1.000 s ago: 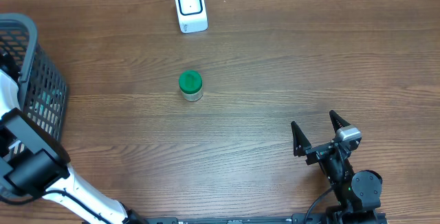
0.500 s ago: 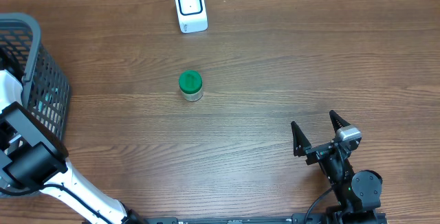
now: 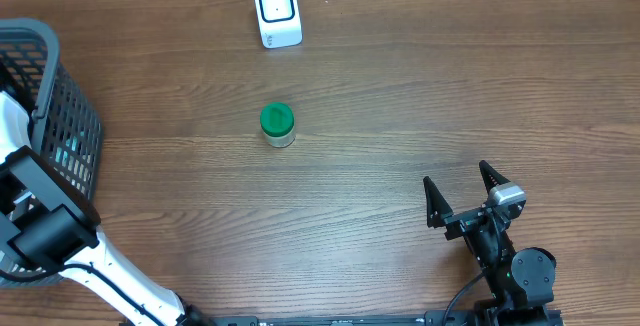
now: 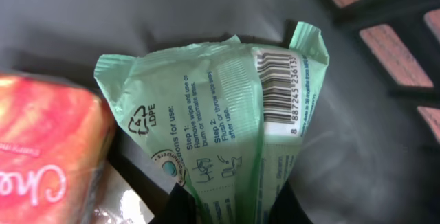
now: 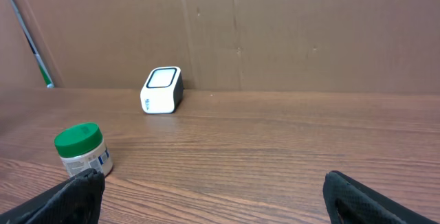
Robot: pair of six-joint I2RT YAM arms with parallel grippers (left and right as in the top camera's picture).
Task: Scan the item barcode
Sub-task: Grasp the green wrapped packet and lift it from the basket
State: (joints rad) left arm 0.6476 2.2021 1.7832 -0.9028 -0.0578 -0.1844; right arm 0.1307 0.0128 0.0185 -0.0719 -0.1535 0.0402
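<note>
Pale green wipes pack (image 4: 196, 131), black-striped barcode (image 4: 278, 86), green-lidded jar (image 3: 277, 124), white scanner (image 3: 277, 12)

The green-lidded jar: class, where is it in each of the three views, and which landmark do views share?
Overhead: green-lidded jar left of centre, below the white scanner.
Left wrist: not in it.
Right wrist: lower left, nearer than the white scanner.
Shared landmark: white scanner, overhead and right wrist only.
</note>
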